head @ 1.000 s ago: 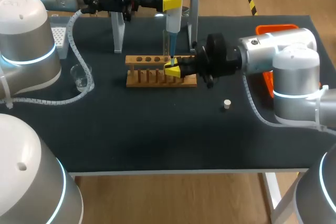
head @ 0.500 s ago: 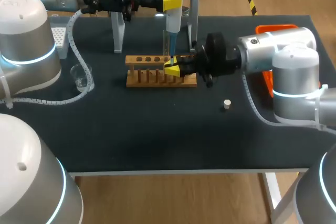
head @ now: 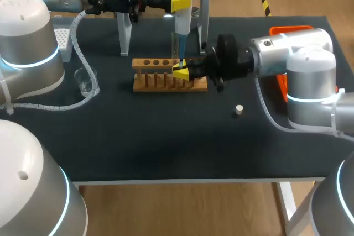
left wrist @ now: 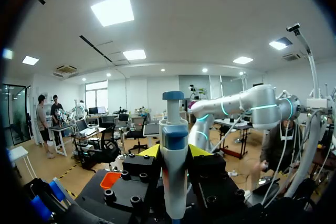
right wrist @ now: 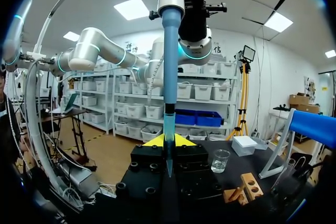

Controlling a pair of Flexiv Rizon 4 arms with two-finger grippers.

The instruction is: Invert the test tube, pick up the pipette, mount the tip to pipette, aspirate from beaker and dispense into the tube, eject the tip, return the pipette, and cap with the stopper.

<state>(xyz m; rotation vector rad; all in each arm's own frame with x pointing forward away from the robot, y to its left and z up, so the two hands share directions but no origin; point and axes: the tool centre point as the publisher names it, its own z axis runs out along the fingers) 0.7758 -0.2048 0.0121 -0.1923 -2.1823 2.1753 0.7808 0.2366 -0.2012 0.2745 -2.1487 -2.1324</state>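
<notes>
My left gripper point(head: 181, 3) pinches the pipette point(head: 182, 23). My right gripper point(head: 181, 73) clamps the tube point(head: 181, 65) at the rack point(head: 157, 81). With the tip at the tube's mouth, I should hold plumb and press slowly.

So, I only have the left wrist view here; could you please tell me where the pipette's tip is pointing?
Observer: The tip points straight down at the right hand, which is at the right end of the wooden rack.
Operator: Thank you. And where is the stopper, please?
Observer: The stopper sits on the table, to the right of the rack and well apart from it.
</notes>
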